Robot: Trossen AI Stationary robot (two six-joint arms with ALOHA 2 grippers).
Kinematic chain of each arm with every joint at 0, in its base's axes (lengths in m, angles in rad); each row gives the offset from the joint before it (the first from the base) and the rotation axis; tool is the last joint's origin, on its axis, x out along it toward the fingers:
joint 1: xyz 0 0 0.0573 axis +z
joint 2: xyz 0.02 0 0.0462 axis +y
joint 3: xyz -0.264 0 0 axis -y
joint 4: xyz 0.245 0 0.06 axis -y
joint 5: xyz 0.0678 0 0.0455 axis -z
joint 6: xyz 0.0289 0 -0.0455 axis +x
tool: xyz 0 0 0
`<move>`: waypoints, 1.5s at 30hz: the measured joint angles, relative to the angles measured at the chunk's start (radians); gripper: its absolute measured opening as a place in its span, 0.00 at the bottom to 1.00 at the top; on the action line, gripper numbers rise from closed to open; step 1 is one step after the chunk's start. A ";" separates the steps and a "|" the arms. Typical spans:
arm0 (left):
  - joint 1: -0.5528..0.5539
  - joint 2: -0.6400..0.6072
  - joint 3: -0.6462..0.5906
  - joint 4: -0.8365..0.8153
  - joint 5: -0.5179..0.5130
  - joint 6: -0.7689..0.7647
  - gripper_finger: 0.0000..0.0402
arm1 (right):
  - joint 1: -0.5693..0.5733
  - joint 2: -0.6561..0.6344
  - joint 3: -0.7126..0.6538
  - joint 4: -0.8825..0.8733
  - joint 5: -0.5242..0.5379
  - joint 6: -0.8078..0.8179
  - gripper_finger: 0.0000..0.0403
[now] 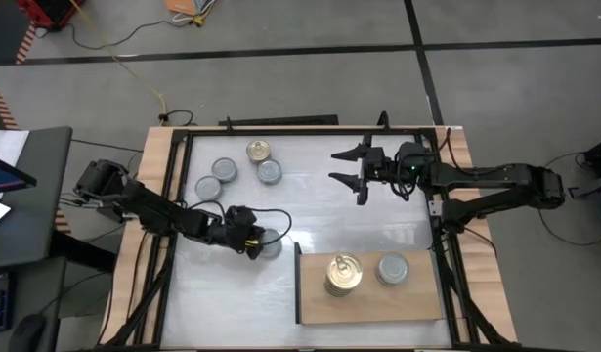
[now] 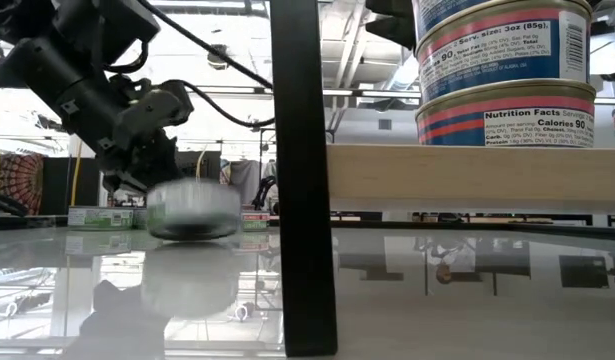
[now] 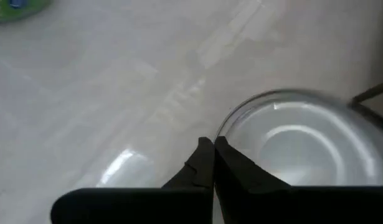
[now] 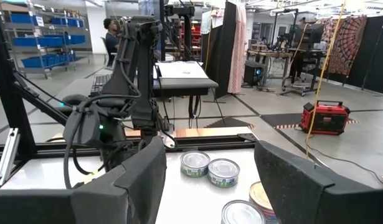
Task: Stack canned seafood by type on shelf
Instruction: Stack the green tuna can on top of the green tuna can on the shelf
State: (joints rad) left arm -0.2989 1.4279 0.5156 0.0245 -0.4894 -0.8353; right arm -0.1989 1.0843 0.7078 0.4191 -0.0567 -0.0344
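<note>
My left gripper [image 1: 257,241] is low over the table's middle left, fingers shut [image 3: 213,155], right beside a silver-lidded can [image 1: 272,245] [image 3: 297,146] that stands on the table [image 2: 192,208]. My right gripper [image 1: 354,168] hovers open over the far middle [image 4: 210,149], touching nothing. The wooden shelf [image 1: 417,303] [image 2: 467,175] lies at the near right. It carries a stack of gold-lidded cans [image 1: 343,275] [image 2: 502,60] and one silver-lidded can [image 1: 393,268]. Several more cans [image 1: 224,171] [image 4: 223,172] stand in a group at the far left. My left gripper meets the silver-lidded can with its shut fingertips [image 3: 207,149] at the lid's rim [image 3: 227,127], on the can's left side. The fingers slant down from the table's left. The can stands flat on the table, lid up.
The group at the far left holds a gold-lidded can [image 1: 258,151] and silver-lidded ones [image 1: 270,172] [image 1: 209,188]. The shelf's dark upright edge [image 1: 298,284] [image 2: 302,180] stands between the left gripper's can and the board. Wooden side rails [image 1: 153,196] frame the table. A person [image 4: 110,31] is far behind.
</note>
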 joint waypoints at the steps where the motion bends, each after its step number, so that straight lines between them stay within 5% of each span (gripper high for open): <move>1: 0.000 -0.004 -0.001 -0.017 -0.003 0.001 0.00 | 0.000 0.000 0.000 0.000 0.000 0.000 0.67; 16: -0.004 -0.154 -0.005 -0.302 -0.038 -0.061 0.00 | 0.000 0.000 0.000 -0.009 0.000 0.000 0.67; 25: -0.080 -0.302 -0.004 -0.351 -0.209 -0.030 0.00 | 0.000 0.000 0.000 -0.016 0.000 -0.018 0.67; 35: 0.051 -0.124 0.096 -0.312 -0.192 0.338 0.21 | 0.000 0.000 0.000 0.003 0.000 0.007 0.67; 45: 0.117 0.036 0.153 -0.379 -0.296 0.541 0.43 | -0.006 0.000 0.000 -0.022 0.000 -0.020 0.67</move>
State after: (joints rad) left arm -0.1819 1.4635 0.6685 -0.3546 -0.7852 -0.2940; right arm -0.2045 1.0840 0.7078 0.3969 -0.0566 -0.0540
